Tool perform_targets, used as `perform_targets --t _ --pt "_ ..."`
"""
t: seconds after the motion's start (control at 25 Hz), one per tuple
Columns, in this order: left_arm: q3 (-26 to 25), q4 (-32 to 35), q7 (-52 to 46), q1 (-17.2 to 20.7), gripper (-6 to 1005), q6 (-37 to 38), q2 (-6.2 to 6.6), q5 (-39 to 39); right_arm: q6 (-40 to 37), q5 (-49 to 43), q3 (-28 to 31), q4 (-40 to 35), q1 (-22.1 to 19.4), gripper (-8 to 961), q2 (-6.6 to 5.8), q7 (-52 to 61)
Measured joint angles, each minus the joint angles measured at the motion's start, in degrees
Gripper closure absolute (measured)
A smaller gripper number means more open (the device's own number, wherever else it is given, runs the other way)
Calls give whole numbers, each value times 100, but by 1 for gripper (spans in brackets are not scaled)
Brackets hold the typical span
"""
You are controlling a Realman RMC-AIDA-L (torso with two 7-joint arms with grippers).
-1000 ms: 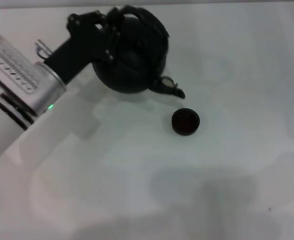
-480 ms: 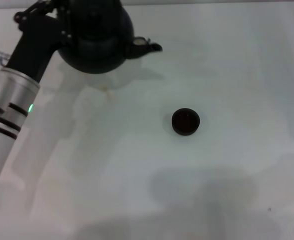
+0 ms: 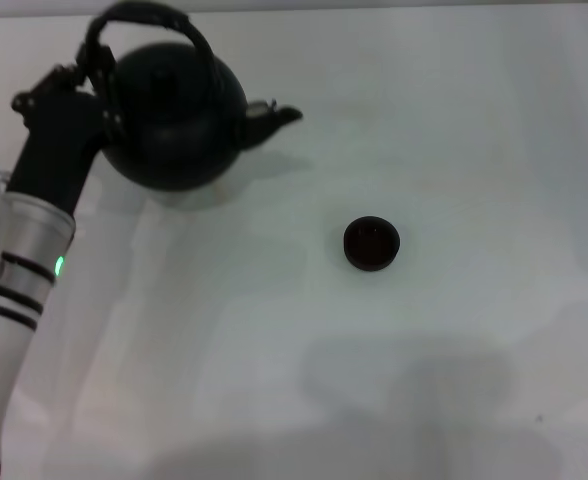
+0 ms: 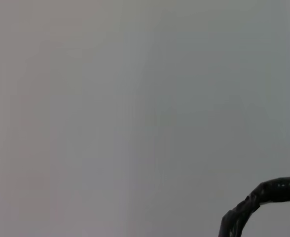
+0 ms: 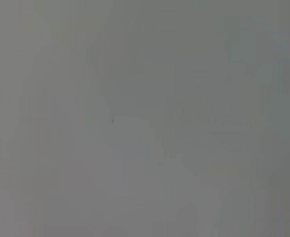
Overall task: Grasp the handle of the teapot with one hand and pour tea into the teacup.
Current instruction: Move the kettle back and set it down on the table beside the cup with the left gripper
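Observation:
The matte-black teapot (image 3: 174,125) hangs upright just over the table's far left, its short spout (image 3: 274,118) pointing right toward the teacup. Its arched handle (image 3: 149,12) rises over the lid. My left gripper (image 3: 92,88) is at the handle's left side, closed on it; the fingers themselves are hard to make out against the black pot. A curved piece of the handle (image 4: 263,195) shows in the left wrist view. The small dark teacup (image 3: 372,243) sits alone near the table's middle, well to the right of the spout and nearer to me. My right gripper is out of view.
The white table (image 3: 454,120) stretches to the right and toward me. My silver left forearm (image 3: 19,270) runs along the left edge. The right wrist view shows only blank grey surface.
The teapot went from tilted with its spout over the teacup to upright. My left gripper carried it left and away from the cup, then lowered it. The teacup stayed put.

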Motion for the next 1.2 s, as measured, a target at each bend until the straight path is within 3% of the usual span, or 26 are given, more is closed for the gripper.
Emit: perform_targets --t 0.44,1.2 --pt "247 136 -28 494 888 -3 -3 -18 2 -1 0 -58 -21 79 0 0" --pt "272 2 -170 478 844 -260 8 18 -44 -1 0 -102 54 81 0 3"
